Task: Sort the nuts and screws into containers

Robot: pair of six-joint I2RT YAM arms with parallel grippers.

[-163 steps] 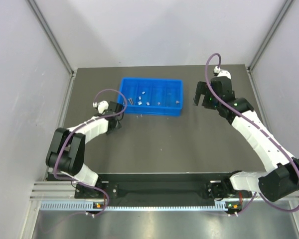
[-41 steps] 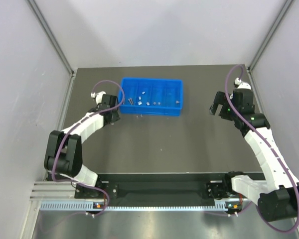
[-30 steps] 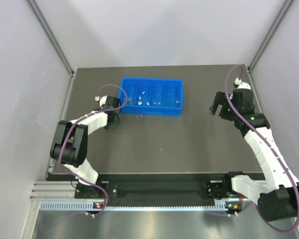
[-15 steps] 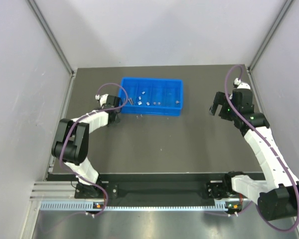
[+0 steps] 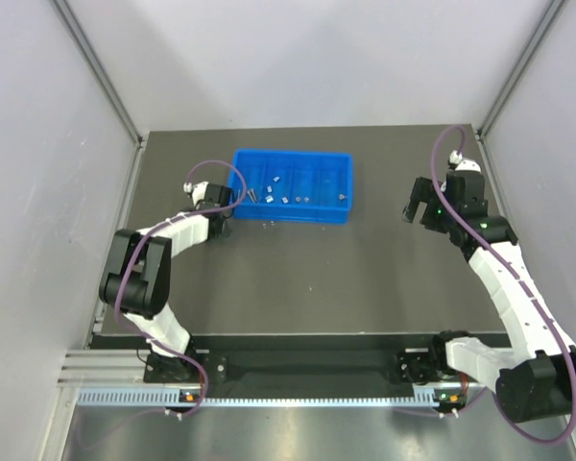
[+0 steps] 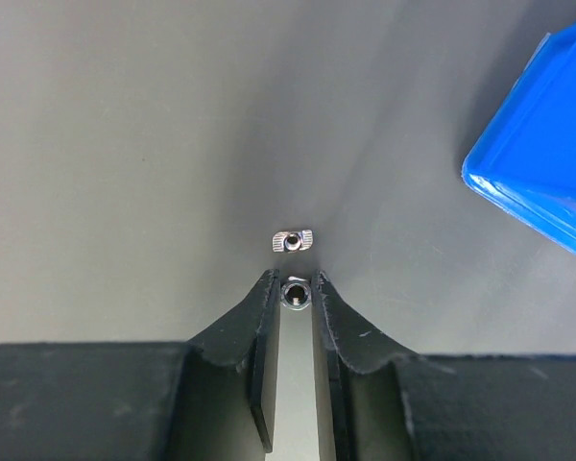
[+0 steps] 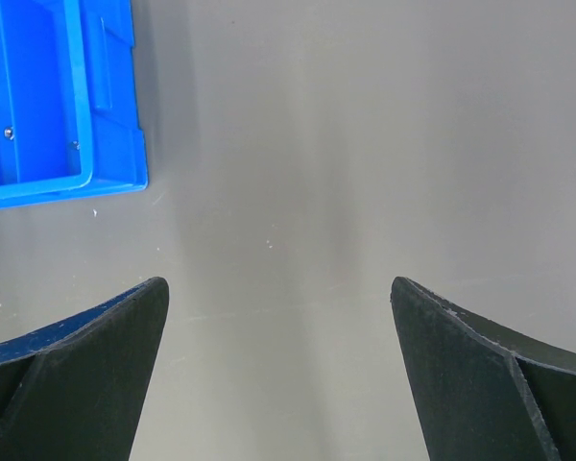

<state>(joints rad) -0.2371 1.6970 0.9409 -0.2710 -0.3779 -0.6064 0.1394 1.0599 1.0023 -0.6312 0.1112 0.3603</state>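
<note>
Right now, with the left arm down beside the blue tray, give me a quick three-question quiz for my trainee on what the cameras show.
1. True or false: the right pincer is open and holds nothing.
2. What sits between the tips of the left pincer? A) a small metal piece B) the tray's corner C) nothing
3. Fill in: a second metal piece lies on the table just ____ the left pincer's tips.
Key: 1 true; 2 A; 3 beyond.

Right end effector (image 5: 420, 214) farther right of tray (image 5: 290, 153)
</note>
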